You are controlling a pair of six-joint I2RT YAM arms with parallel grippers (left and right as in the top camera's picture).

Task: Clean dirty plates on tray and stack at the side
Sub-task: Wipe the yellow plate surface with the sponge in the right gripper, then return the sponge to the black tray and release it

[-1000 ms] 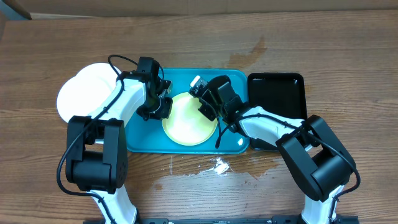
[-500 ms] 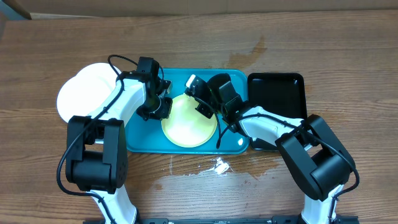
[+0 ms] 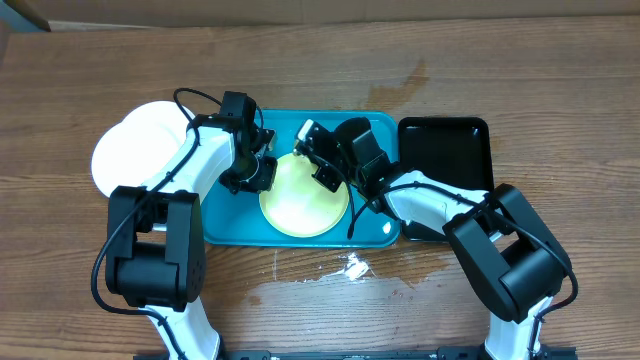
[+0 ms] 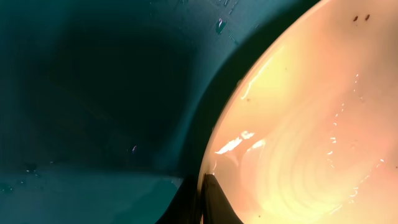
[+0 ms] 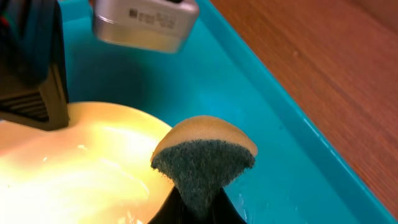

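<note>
- Now, the pale yellow-green round plate [image 3: 305,195] is seen inside the turquoise rectangular plastic tray [image 3: 225,225], its left rim pinched by the closed left hand [image 4: 202,199].
- A yellow-and-green sponge [image 5: 204,155] is clamped in the right hand [image 5: 199,202] at the plate's far rim; the unwiped face lies on the near side.

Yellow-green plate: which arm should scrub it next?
Right. The right pincer is shut on the sponge at the rim of the yellow-green plate; the left pincer grips its edge inside the tray, likely steadying it.

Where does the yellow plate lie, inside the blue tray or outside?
Inside: the plate lies within the tray, whose blue floor shows beside it.
</note>
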